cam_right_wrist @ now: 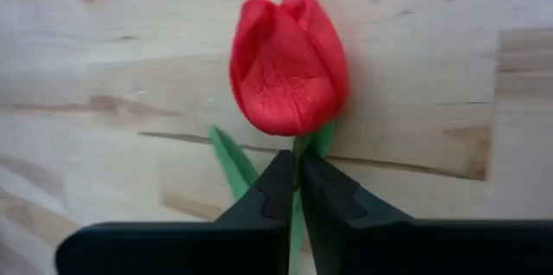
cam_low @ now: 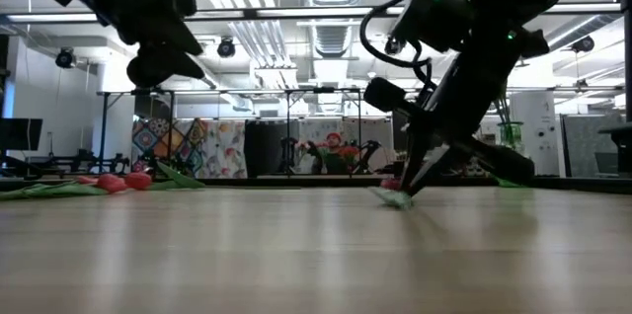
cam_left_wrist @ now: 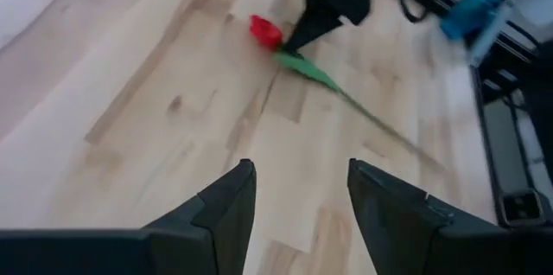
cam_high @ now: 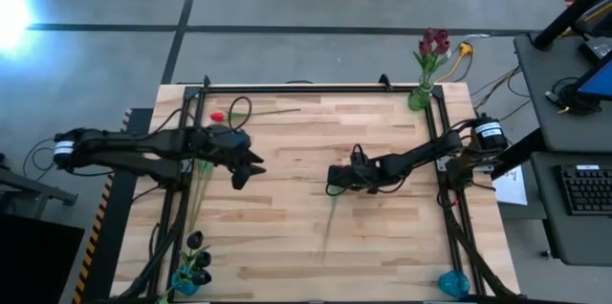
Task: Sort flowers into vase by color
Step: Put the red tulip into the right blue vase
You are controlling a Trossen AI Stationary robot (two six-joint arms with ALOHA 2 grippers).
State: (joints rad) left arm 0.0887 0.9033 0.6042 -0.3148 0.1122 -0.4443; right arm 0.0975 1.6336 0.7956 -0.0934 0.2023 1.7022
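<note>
A red flower [cam_right_wrist: 289, 59] lies on the wooden table [cam_high: 287, 237] near its middle, its green stem [cam_high: 328, 223] trailing toward the near edge. My right gripper [cam_high: 335, 184] is shut on it just below the head. My left gripper [cam_high: 251, 172] hangs open above the table, left of that flower, with nothing between its fingers [cam_left_wrist: 226, 197]. Another red flower [cam_high: 218, 116] lies near the far left corner. A green vase [cam_high: 419, 98] at the far right corner holds maroon flowers [cam_high: 435, 41]. A blue vase [cam_high: 185, 282] at the near left holds near-black flowers [cam_high: 196, 247]. My right gripper pinches the red flower's stem [cam_right_wrist: 296, 147] right under the head, between its two fingertips. The fingers slant down from the table's right side and lie across the stem. The head [cam_low: 392, 186] and stem stay low at the tabletop.
A second blue vase [cam_high: 454, 285] stands at the near right corner. A black frame [cam_high: 316, 87] runs along the table's far and side edges. Bare wood lies between the two grippers and toward the near edge.
</note>
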